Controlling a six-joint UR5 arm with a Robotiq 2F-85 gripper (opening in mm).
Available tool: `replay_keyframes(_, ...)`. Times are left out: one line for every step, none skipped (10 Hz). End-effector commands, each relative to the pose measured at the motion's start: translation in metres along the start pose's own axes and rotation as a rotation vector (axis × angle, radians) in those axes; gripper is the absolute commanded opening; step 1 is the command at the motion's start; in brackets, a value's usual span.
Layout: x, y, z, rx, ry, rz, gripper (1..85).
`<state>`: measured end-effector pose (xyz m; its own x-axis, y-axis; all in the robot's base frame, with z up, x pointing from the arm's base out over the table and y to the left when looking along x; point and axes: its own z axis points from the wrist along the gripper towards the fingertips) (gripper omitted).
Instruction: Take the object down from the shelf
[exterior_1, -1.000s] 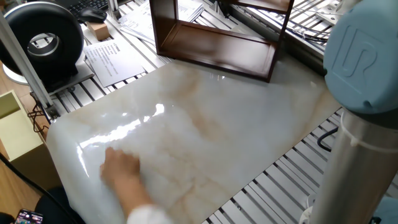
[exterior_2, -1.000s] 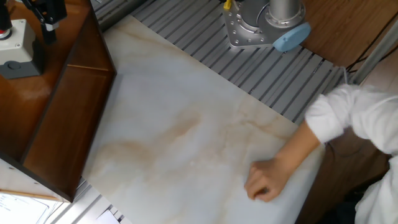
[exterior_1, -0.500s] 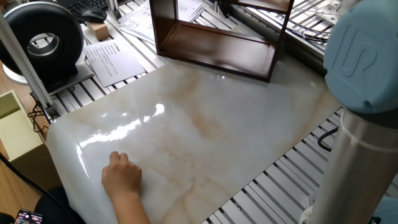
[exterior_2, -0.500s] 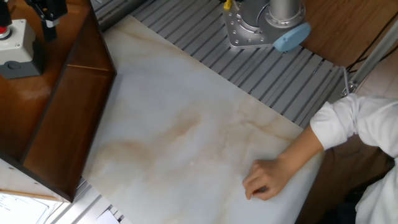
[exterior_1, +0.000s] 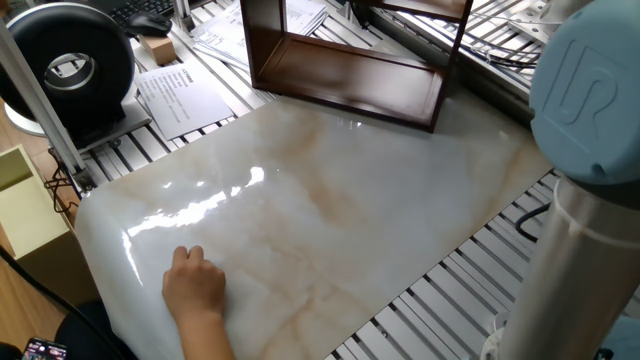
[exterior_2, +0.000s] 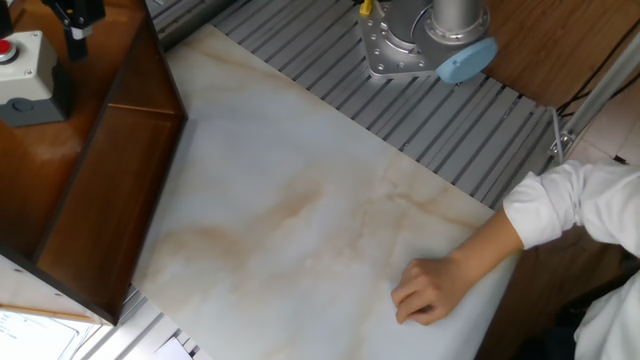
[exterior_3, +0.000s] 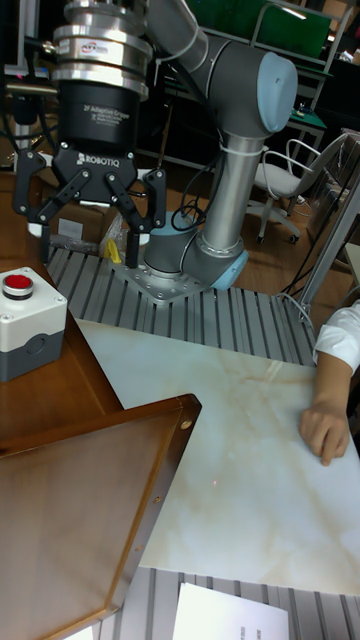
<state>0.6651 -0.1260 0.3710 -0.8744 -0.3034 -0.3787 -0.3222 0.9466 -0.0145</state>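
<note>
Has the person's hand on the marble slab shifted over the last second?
No, hardly. In two fixed views the hand stayed in about the same spot on the slab. It rests closed on the marble, sleeve pulled back.

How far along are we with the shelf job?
Nothing looks done. The claw hangs open and empty above the shelf. No grey block shows in any view; a person's hand rests on the marble slab. Locating, gripping and lowering it remain.
</note>
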Motion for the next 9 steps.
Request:
replay_keyframes(0.001, -0.015, -0.001, 0.051, -0.008, 0.004, 82.7)
replay_keyframes(-0.001, -0.015, -0.001, 0.05, -0.015, 0.012, 82.7)
replay_keyframes(-0.005, -0.015, -0.001, 0.051, -0.031, 0.023, 82.7)
replay_keyframes(-0.007, -0.017, -0.001, 0.061, -0.037, 0.015, 82.7)
replay_keyframes(-0.009, -0.02, -0.001, 0.06, -0.047, 0.01, 82.7)
replay_keyframes(-0.007, -0.029, -0.001, 0.051, -0.049, 0.017, 82.7)
replay_keyframes(-0.003, -0.04, -0.003, 0.049, -0.046, 0.013, 83.7)
replay_keyframes(0.0, -0.05, -0.006, 0.043, -0.046, 0.005, 84.0)
replay_keyframes(0.004, -0.056, -0.005, 0.044, -0.051, -0.001, 84.3)
